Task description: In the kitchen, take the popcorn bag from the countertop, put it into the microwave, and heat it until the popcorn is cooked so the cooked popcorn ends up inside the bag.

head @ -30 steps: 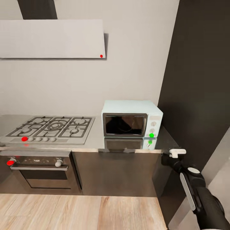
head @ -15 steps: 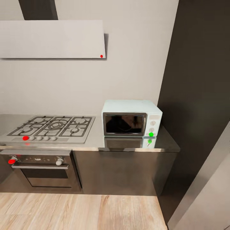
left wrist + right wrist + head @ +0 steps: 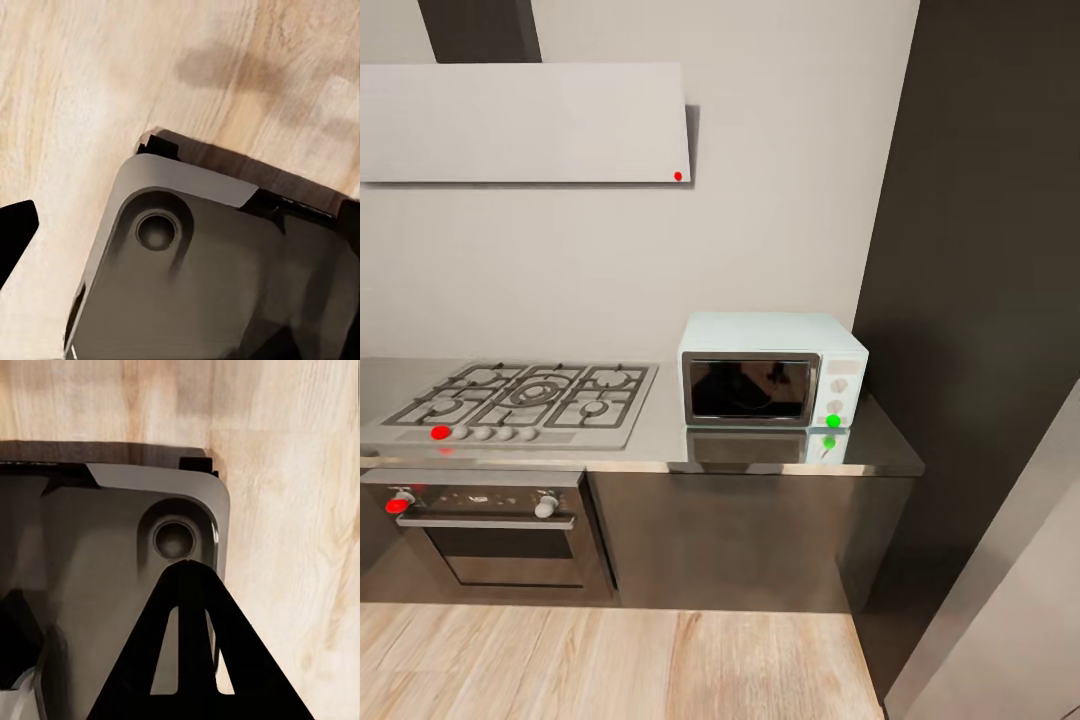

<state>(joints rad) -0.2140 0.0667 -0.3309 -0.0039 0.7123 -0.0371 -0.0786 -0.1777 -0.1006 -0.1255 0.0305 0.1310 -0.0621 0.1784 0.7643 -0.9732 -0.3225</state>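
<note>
Ahead, grey table [image 3: 650, 440] is seen w/ hob [image 3: 520, 398] at 9 o'clock; microwave [image 3: 772, 372] at 3, door closed, facing robot, long axis left-right. Right jaws [image 3: 191, 577] closed; left jaws can't be told.

The glossy grey worktop [image 3: 660, 440] carries the microwave [image 3: 772, 372] at 3 o'clock and a gas hob [image 3: 510, 402] at 9 o'clock.
</note>
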